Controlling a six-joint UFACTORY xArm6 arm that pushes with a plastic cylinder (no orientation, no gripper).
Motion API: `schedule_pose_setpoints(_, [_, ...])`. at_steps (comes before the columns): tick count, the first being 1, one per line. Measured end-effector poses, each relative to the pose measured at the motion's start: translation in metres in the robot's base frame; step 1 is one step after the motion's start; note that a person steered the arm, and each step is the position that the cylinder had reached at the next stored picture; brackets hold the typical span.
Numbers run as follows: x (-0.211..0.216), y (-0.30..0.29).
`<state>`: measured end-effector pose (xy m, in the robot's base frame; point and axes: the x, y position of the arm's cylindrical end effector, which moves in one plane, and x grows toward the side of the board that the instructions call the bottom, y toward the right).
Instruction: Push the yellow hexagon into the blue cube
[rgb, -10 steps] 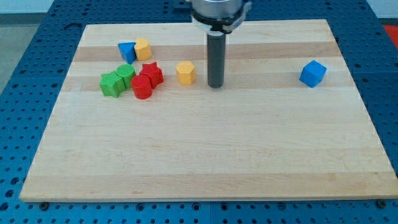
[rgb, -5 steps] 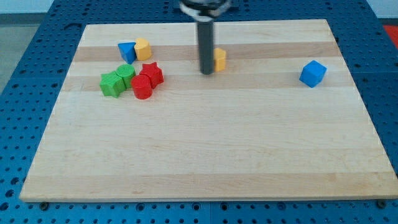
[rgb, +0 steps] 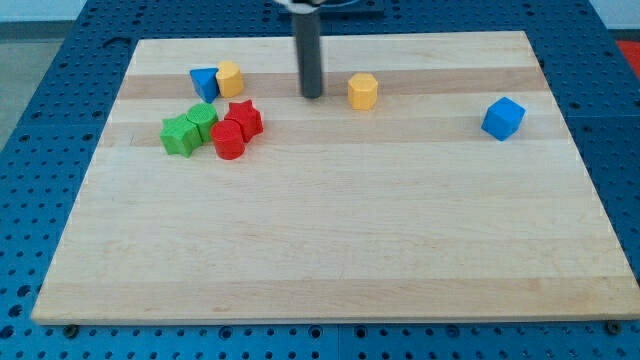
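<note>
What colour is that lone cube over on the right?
Blue; the cube shows in the camera view.

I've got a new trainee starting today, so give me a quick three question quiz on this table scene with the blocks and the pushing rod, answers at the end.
1. True or false: my tip is touching the yellow hexagon.
2. Multiple choice: where is the blue cube relative to the yellow hexagon? A) toward the view's left B) toward the view's right and slightly lower C) directly above it.
3. Fill in: the two green blocks sit next to two ___ blocks.

Key: 1. False, my tip stands apart, on the hexagon's left in the view. 2. B. 3. red.
</note>
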<state>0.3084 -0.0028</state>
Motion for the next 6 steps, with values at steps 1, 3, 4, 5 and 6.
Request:
schedule_pose_setpoints(1, [0.01,0.074])
schedule_pose_setpoints(3, [0.019,0.1])
schedule_pose_setpoints(4, [0.027,0.097])
schedule_pose_setpoints(5, [0.05,0.106])
schedule_pose_setpoints(6, [0.066,0.125])
